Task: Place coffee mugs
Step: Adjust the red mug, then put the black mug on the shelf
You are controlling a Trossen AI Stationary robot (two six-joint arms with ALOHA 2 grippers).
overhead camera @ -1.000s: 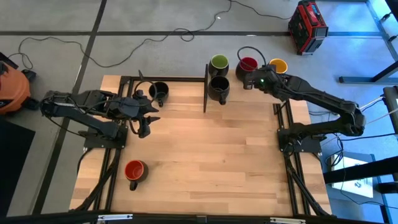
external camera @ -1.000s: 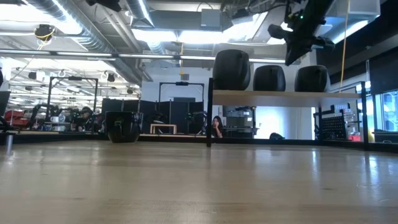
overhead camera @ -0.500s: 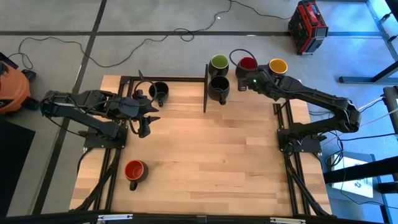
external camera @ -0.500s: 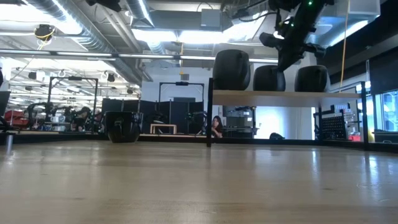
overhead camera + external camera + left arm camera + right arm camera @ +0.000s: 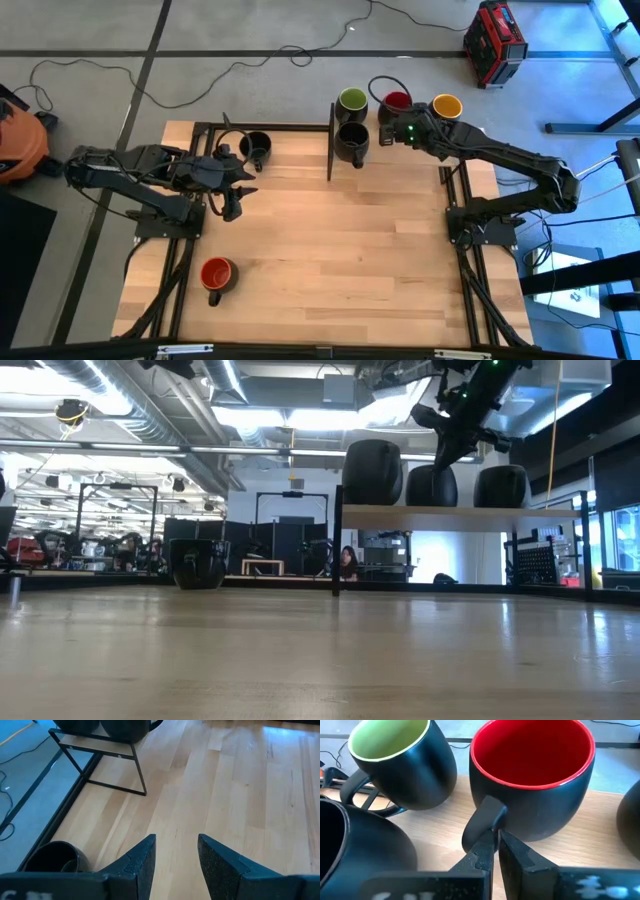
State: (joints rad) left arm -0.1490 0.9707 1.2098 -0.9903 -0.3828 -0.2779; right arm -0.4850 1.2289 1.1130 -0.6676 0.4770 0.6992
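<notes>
Apparently every visible coffee mug [image 5: 532, 775] holds nothing.

table centre [image 5: 330, 230]: bare wood, passable
rear shelf [image 5: 450, 512]: mugs close together
black upright [image 5: 331, 140]: splits rear edge

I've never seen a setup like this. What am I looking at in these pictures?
These are two robot arms at a wooden table. One picture looks down, one level across the tabletop, and two come from wrist cameras. A red-lined mug and a black mug stand on the table; a green mug, a yellow mug and a second red mug sit on a shelf at the back. The left hand is open and empty. The right hand, shut, is at the second red mug's handle.
</notes>
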